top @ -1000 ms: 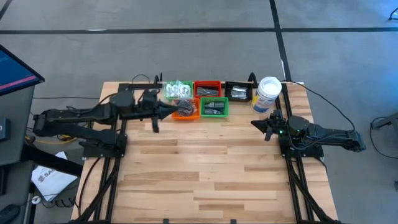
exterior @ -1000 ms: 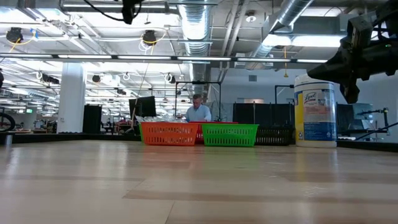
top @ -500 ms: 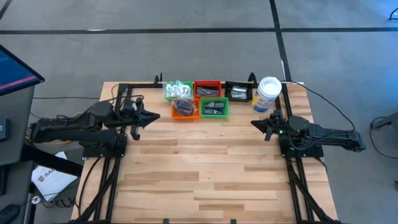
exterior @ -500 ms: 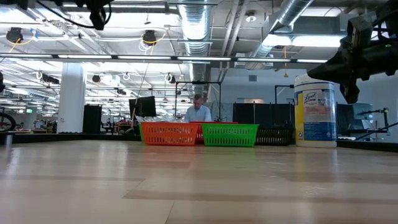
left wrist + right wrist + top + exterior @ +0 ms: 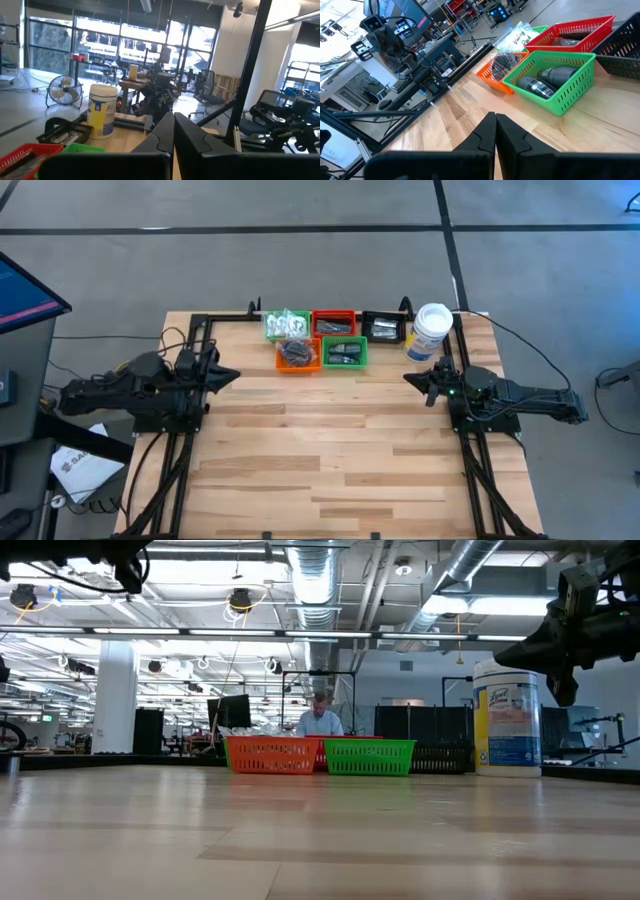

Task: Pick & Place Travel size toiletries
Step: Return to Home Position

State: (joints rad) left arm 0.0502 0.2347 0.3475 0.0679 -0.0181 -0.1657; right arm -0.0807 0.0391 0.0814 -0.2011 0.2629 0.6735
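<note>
Closed left hand (image 5: pixel 232 377), mesh bins (image 5: pixel 569 96), plank table (image 5: pixel 330 442)

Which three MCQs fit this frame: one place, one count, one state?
1. Where is the white canister? A on the floor; B right beside the black bin; C alone at the table's middle.
2. How many green bins? A one; B two; C three.
3. The right pincer is: A shut, empty; B wide open; C shut on the canister.
Key: B, the high view shows it next to the black bin; B, one green bin in front, a second green bin behind; A, its fingers meet with nothing between.
</note>
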